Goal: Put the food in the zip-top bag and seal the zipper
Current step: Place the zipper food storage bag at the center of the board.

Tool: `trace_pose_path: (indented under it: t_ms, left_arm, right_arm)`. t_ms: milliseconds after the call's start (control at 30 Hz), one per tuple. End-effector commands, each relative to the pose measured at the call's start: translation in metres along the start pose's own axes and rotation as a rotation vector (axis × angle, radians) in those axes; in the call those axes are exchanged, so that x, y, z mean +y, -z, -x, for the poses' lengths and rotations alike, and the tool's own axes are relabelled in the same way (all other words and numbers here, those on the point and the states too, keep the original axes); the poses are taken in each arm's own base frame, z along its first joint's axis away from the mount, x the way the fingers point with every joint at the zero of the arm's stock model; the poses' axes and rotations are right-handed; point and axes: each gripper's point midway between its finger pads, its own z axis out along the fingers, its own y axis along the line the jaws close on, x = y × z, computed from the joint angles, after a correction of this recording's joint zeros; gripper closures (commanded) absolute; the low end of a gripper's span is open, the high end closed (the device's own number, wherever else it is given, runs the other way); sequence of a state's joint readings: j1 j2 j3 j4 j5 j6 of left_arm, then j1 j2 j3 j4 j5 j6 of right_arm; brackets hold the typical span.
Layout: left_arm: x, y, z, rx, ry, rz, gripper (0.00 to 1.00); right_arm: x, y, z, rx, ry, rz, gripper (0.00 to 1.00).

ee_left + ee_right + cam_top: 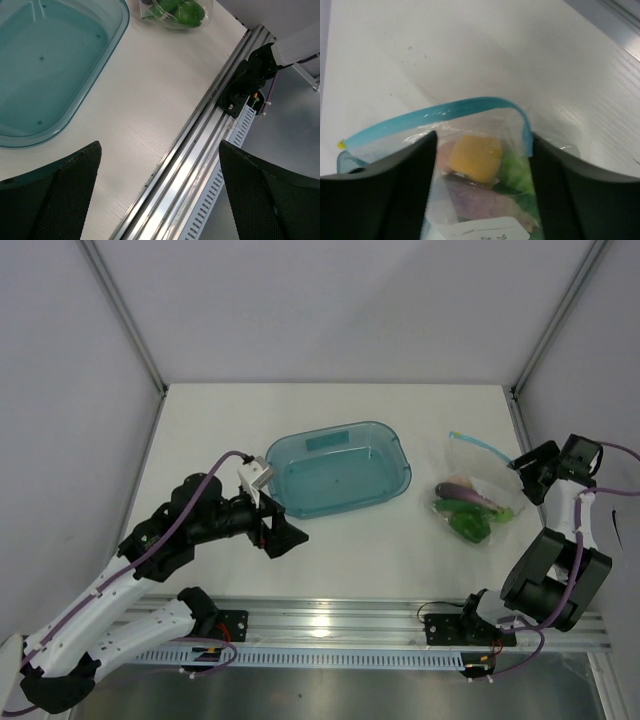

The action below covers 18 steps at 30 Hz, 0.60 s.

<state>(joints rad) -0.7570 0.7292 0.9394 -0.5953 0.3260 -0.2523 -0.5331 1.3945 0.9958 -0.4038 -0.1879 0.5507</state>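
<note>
Left claw (283, 535) hangs spread wide and empty above the white table (380, 550), at the near rim of the translucent teal plastic tray (398, 468); right claw (482, 137), fingers parted (less than the left's), straddles the light teal zipper strip (445, 111) of the clear crinkly zip-top bag (478, 480), which lies right of the tray; inside it: orange-yellow ball (475, 157), purple eggplant (468, 494), bright green chunk (468, 525).
</note>
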Motion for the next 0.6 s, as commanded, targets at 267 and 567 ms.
trace_pose_path:
  t_ms: [267, 567]
  left_arm:
    - [-0.013, -0.008, 0.003, -0.037, 0.077, -0.075, 0.0]
    - [-0.001, -0.019, 0.006, -0.038, 0.172, -0.006, 0.0]
  right_arm:
    - [0.05, 0.065, 0.026, -0.175, 0.167, 0.072, 0.01]
    - [0.058, 0.1, -0.059, -0.07, 0.3, 0.042, 0.01]
